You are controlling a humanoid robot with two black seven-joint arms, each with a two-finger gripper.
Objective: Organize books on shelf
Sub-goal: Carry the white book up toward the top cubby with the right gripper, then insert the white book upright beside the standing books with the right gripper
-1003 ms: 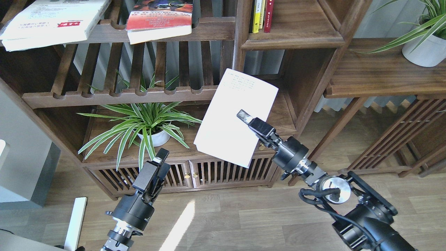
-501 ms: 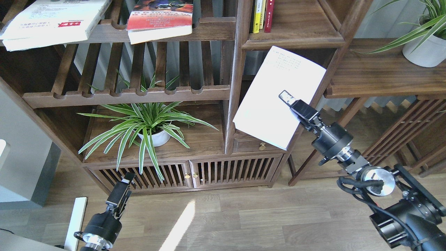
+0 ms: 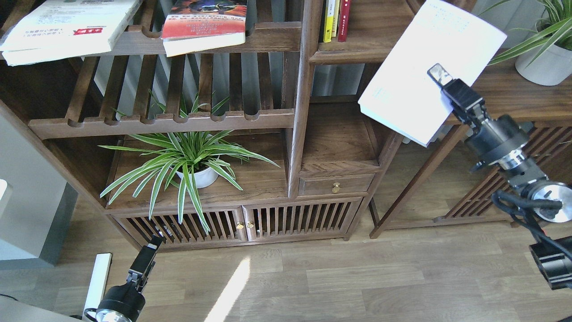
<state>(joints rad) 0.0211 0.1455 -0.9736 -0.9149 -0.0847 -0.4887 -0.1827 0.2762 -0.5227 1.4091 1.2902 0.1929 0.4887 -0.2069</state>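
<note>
At two o'clock, the thin pale book (image 3: 424,76) is riding high beside the shelf (image 3: 380,31).
Right fingers (image 3: 440,76) are clamping it, having carried it up and rightward from the lower bay over the last second; slotting beside the slim upright books (image 3: 335,20) looks next. Left gripper (image 3: 145,259) is hanging at seven o'clock, state unclear.

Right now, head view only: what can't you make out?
- Left gripper: small, dark, seen edge-on; open or shut unclear.
- Slim yellow and red books: tops cut off by the upper frame edge, titles unreadable.
- Thin white book: its print is too small to read; the lower finger of the right gripper is hidden behind the cover.
- Large white book: left corner and top cropped by the frame.
</note>
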